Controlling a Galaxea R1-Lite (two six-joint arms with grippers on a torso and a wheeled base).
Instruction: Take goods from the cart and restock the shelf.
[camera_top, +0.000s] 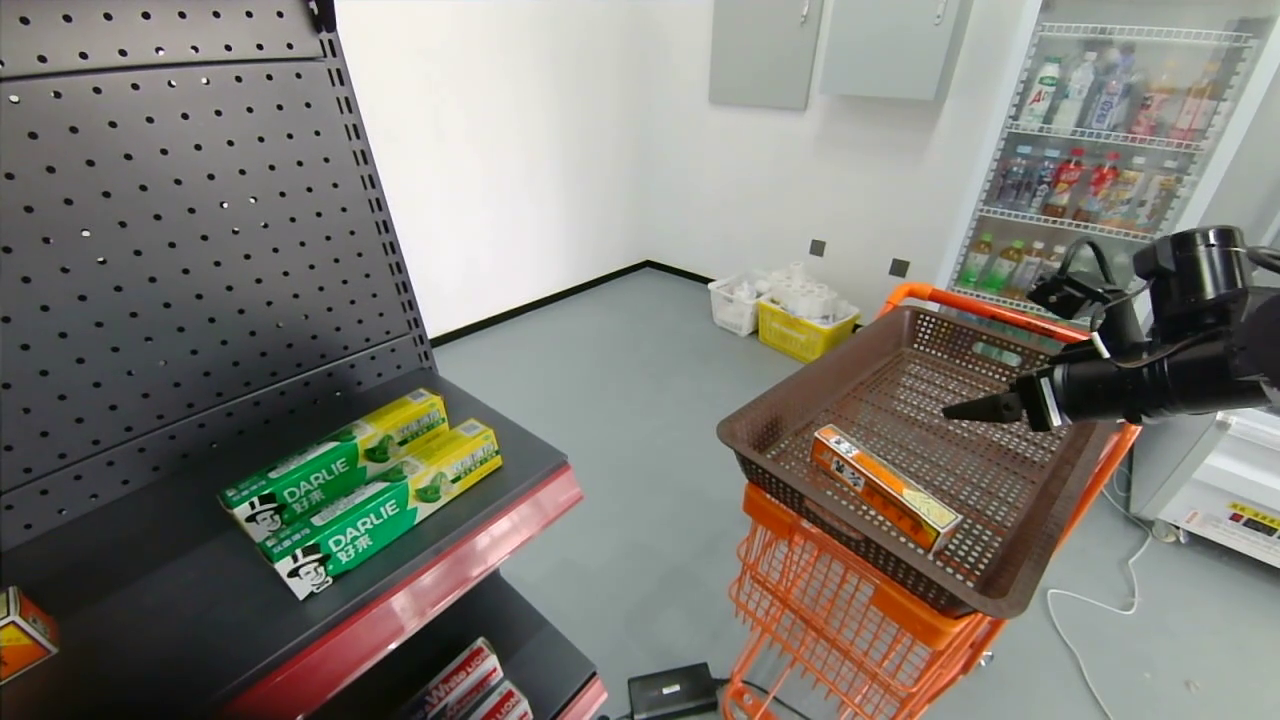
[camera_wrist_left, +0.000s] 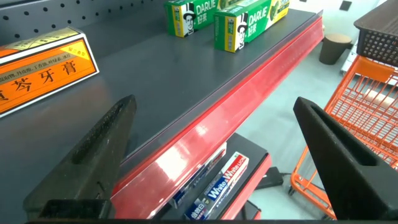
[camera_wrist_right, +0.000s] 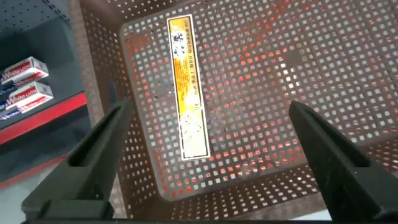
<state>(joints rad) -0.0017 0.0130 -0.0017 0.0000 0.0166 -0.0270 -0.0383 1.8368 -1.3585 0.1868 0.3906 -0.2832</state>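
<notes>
Right gripper (camera_top: 960, 409) hovers over the basket (camera_top: 800, 377), jaws wide, empty; drop skewed and you risk shoving the orange box (camera_top: 885, 487) aside. Left gripper (camera_wrist_left: 211, 118) jaws wide, empty.

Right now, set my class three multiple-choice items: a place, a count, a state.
1. Where does the cart's orange box lie? A) in the brown basket B) on the floor C) on a table
2. How many green boxes lie on the shelf? A) one B) two C) four
3. The right claw is: A) shut on a box B) open, empty C) shut on the rim
Answers: 1 A, it lies on the basket's mesh; 2 B, two side by side; 3 B, fingers spread, nothing between.
</notes>
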